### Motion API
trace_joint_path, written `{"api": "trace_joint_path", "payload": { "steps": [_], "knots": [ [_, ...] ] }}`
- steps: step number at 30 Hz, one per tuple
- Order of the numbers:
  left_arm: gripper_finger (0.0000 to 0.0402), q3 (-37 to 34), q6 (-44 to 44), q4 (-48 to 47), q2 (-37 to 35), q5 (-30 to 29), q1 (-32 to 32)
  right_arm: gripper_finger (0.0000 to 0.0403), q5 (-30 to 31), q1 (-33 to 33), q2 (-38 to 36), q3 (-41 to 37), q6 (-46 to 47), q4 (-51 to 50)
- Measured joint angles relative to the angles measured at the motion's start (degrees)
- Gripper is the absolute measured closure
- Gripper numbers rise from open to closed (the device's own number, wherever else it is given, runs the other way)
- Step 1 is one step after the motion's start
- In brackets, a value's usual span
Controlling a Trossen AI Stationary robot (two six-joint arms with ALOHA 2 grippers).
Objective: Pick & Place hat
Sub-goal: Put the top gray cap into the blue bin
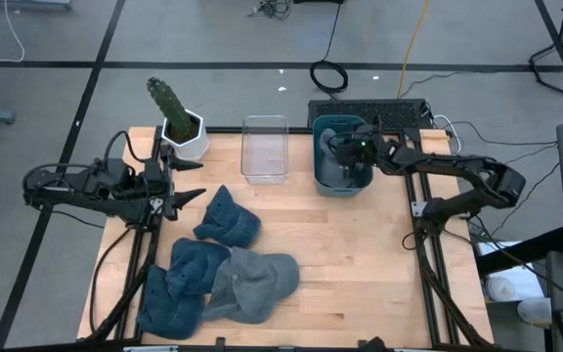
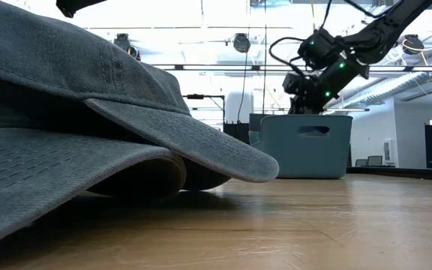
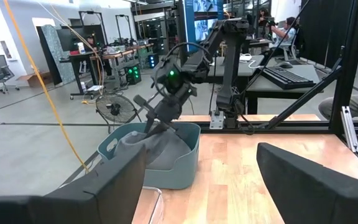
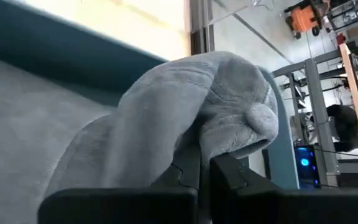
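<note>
A grey hat (image 3: pixel 158 148) lies in the teal bin (image 1: pixel 344 188) at the table's far right. My right gripper (image 1: pixel 339 150) reaches down into that bin and is shut on the hat. My left gripper (image 1: pixel 192 181) hovers open near the table's left edge, pointing toward the right and touching nothing. Three more hats lie flat on the table: a dark blue one (image 1: pixel 228 221), a blue one (image 1: pixel 178 281) and a grey one (image 1: pixel 258 284). In the low view two of them (image 2: pixel 88 97) are stacked close to the camera. My right gripper (image 4: pixel 205 171) pinches a bunched fold of the grey hat's cloth (image 4: pixel 194 102) between its two fingers. It comes slanting down from above the bin. The fold stands up over the fingertips, and the remainder of the hat (image 4: pixel 36 118) rests inside the bin.
A clear plastic container (image 1: pixel 265 147) stands left of the teal bin, and a cactus in a white pot (image 1: pixel 181 125) sits at the far left corner. A black mesh-topped case stands beyond the far edge. Bare wood (image 1: pixel 350 254) lies on the table's right half.
</note>
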Motion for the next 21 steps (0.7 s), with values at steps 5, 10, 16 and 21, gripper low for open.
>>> {"api": "trace_joint_path", "payload": {
  "steps": [5, 10, 16, 21],
  "knots": [
    [0.0076, 0.0, 0.02, -0.01, -0.01, 0.02, -0.02, 0.0403, 9.99, 0.01, 3.95, 0.0, -2.45, 1.08],
    [0.0081, 0.0, 0.02, -0.02, -0.02, 0.02, -0.02, 0.0403, 15.2, 1.2, 3.9, 0.0, 0.45, 2.27],
    [0.0091, 0.0, 0.01, -0.01, -0.01, 0.0, 0.0, 0.0363, 14.92, 3.17, -0.4, 0.0, 8.17, 1.91],
    [0.0086, 0.0, 0.02, -0.02, -0.02, 0.01, 0.0, 0.0284, 17.01, 4.69, -5.3, 0.0, 10.7, 2.66]
  ]
}}
